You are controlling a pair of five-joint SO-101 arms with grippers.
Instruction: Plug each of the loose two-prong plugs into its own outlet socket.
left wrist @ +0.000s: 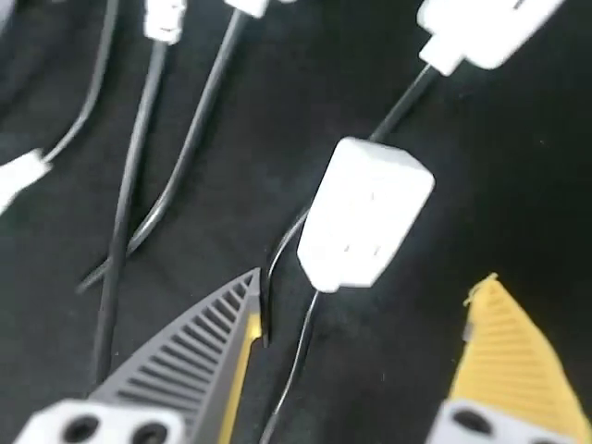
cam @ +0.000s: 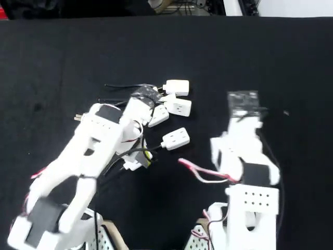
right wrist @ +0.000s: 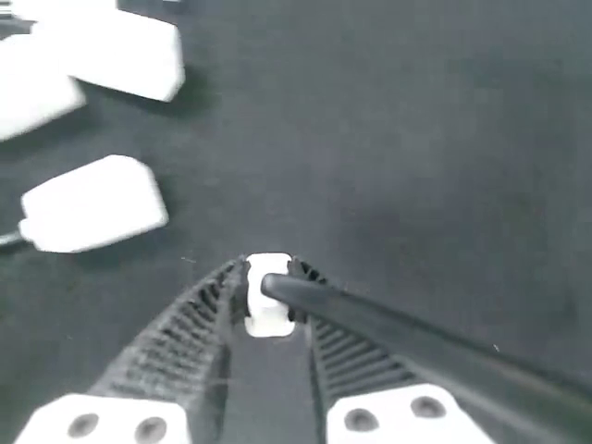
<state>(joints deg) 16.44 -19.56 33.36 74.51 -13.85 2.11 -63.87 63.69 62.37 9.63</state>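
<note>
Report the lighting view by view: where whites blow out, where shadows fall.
High view: the outlet blocks glare white against the black cloth, and their slots are faint. Left wrist view: the outlet block is evenly lit, its slots barely visible, with no clear shadow. Right wrist view: the plug in the right gripper is blown out, and a nearby block casts a soft shadow.

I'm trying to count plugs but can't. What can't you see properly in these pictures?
Right wrist view: the plug, mostly covered by the right gripper and its own cord; prongs hidden.
Left wrist view: slots of the outlet socket, blurred; a white piece, cut off by the edge.
High view: the right gripper, blurred; a socket partly under the left arm.
</note>
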